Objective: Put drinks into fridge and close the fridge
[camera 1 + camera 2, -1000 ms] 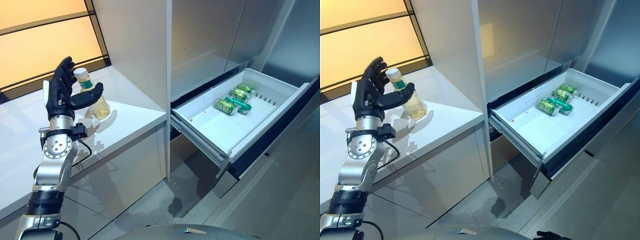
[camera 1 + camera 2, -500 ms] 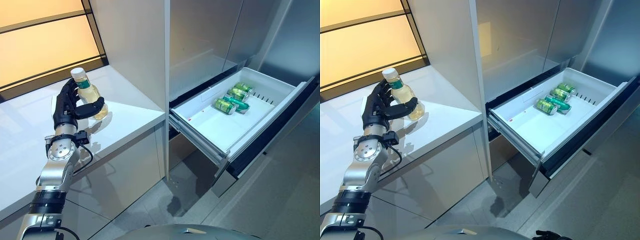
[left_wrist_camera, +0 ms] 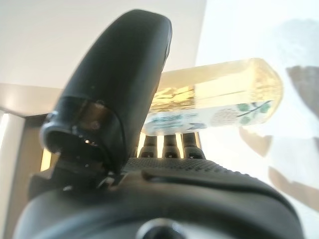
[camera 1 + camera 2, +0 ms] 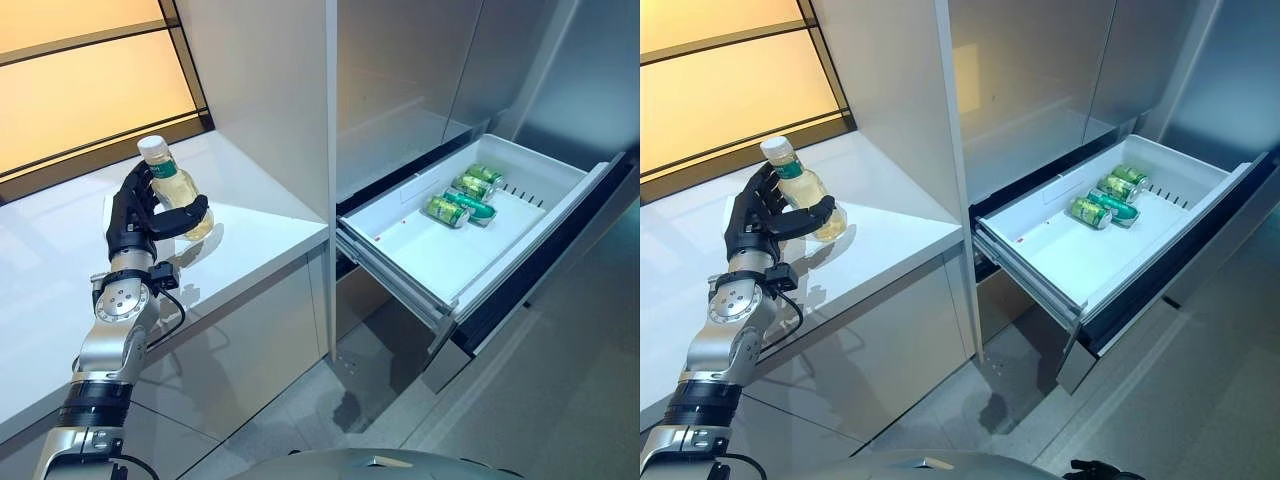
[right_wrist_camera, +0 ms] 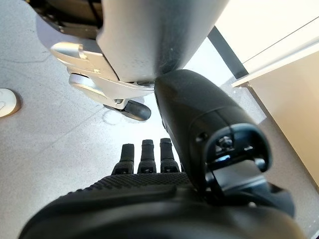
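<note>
A clear bottle of pale yellow drink (image 4: 176, 189) with a white cap stands on the white counter (image 4: 255, 225) at the left. My left hand (image 4: 133, 213) is open round it, thumb across the front and fingers behind. The left wrist view shows the thumb (image 3: 119, 84) over the bottle (image 3: 224, 94) and the fingers under it. To the right the white fridge drawer (image 4: 440, 262) is pulled out, with green cans (image 4: 458, 203) lying at its far end. My right hand (image 5: 199, 129) hangs over the grey floor with relaxed fingers and holds nothing.
A tall white cabinet wall (image 4: 270, 90) stands between the counter and the fridge. The drawer's dark front (image 4: 545, 265) juts out over the grey floor (image 4: 560, 400). A window frame (image 4: 90, 160) runs behind the counter.
My left hand, open beside the bottle a second ago, has dropped and moved round it, still open. The view has shifted slightly; the drawer and cans have not moved.
</note>
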`<state>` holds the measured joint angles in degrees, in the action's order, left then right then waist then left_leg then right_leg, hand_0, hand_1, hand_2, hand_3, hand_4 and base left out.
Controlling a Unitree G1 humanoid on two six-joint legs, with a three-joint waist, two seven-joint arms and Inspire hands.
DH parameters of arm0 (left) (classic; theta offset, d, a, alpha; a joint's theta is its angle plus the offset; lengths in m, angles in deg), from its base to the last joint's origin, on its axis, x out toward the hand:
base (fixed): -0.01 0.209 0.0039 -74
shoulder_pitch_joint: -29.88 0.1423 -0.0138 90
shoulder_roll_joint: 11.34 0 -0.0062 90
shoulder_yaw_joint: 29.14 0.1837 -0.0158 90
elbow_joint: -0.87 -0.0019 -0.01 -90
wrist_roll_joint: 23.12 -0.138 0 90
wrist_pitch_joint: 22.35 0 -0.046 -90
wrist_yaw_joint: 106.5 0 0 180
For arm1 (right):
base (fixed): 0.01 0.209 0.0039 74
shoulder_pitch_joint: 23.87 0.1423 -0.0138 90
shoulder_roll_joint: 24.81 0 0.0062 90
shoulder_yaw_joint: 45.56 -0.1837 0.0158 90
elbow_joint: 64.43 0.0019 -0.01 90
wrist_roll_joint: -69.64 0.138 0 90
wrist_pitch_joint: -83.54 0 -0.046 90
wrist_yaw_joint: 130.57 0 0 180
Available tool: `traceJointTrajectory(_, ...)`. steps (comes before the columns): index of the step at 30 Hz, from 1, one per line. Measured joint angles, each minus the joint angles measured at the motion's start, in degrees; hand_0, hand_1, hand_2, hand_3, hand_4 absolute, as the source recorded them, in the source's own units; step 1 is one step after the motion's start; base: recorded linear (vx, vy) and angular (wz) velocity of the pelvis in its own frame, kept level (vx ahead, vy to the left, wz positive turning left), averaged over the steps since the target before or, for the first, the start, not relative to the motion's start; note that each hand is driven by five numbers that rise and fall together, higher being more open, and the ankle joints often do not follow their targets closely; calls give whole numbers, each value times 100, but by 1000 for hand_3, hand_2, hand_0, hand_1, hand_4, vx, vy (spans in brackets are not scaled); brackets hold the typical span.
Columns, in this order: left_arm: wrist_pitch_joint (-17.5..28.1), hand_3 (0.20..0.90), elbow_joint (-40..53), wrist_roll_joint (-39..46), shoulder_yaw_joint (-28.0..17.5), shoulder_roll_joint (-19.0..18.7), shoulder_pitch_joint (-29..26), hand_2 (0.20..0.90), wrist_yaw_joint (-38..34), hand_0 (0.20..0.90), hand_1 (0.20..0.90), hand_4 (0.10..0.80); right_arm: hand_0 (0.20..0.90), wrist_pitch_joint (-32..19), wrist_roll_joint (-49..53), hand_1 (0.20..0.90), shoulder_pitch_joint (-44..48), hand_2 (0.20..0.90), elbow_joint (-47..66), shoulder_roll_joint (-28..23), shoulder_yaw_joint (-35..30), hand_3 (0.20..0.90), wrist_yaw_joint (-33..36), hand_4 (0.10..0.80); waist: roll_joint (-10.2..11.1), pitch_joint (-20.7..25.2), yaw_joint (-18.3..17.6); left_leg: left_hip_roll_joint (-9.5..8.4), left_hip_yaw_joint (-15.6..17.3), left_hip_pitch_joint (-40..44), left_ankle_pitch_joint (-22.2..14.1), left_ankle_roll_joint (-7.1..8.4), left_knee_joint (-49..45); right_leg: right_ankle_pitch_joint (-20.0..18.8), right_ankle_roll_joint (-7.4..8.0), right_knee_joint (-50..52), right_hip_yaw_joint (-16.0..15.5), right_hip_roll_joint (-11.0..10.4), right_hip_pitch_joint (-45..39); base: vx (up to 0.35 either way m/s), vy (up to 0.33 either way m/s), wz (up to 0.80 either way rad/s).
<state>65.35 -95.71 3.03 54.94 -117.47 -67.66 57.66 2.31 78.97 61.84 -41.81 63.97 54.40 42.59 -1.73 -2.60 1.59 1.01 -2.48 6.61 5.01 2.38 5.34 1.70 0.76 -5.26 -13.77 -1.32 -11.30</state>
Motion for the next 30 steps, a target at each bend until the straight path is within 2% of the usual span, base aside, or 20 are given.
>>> traceJointTrajectory(5,-3,900,-369,138,6,1,-1,900,-8,900,900,800,900,-5,-1,900,3,900,0,8,0,900,-1,800,1,-2,-50,2,64,25,-15,-8,1,-5,-6,0,81,-1,2,27,2,-6)
traceJointTrajectory(28,157,900,-617,577,5,1,-334,900,-286,900,900,800,900,0,-45,900,18,900,0,10,13,900,-9,800,3,-1,-126,1,121,86,-33,-12,1,-10,-13,-1,200,-1,-14,3,0,-1)
traceJointTrajectory(29,172,543,-617,593,6,1,-335,594,-287,594,594,443,900,1,-45,900,23,900,0,10,18,900,-9,800,3,-1,-136,1,121,86,-33,-12,1,-10,-13,0,201,-1,-14,0,0,0)
traceJointTrajectory(30,195,447,-617,593,5,1,-335,512,-288,512,512,347,900,3,-45,900,33,900,0,8,33,900,-10,800,4,-1,-151,1,121,86,-33,-12,1,-10,-13,0,201,-1,-14,0,0,0)
